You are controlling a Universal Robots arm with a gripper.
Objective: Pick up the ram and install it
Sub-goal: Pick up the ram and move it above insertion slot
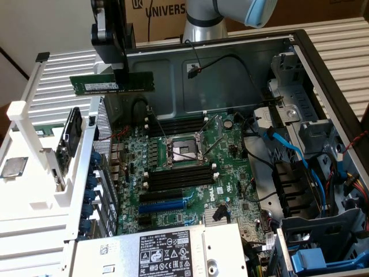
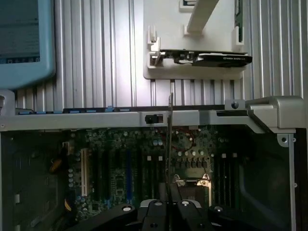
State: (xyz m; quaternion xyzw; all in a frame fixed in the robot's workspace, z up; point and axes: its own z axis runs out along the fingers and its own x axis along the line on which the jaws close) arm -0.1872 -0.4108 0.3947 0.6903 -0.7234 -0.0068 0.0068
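In the exterior view, the black gripper [image 1: 119, 74] has its jaws pinched tight on the ram [image 1: 137, 83]. The ram is a long, thin, flat green circuit-board stick with black chips and a small pale label. It hangs high in the air, above the far corner of the open grey metal computer case [image 1: 300, 63], on the exterior view's left. It touches nothing but the gripper.

Well below it, and nearer, lies the green motherboard [image 1: 230, 173]. The board has long black memory slots [image 1: 179, 176] with white end clips.

I think the step in hand is carrying the ram over to a slot. To do that well, the grip should be firm and the stick should be level. Its long edge should run the same way as the slot. It should also pass clear of the case wall and the thin black cables [image 1: 230, 60].

The silver and light blue arm [image 1: 202, 23] comes in from the far side. The gripper points straight down and holds the ram near its middle.

In the wrist view, the ram [image 2: 169, 144] shows edge-on, as one thin dark line coming out of the gripper [image 2: 169, 195]. The jaws press on it from both sides. Beyond it are the grey case rim [image 2: 96, 120] and the motherboard [image 2: 120, 163]. The thin line runs the same way as the long dark slots on the board, so the turn of the wrist looks right. I cannot tell from here which slot it is over.
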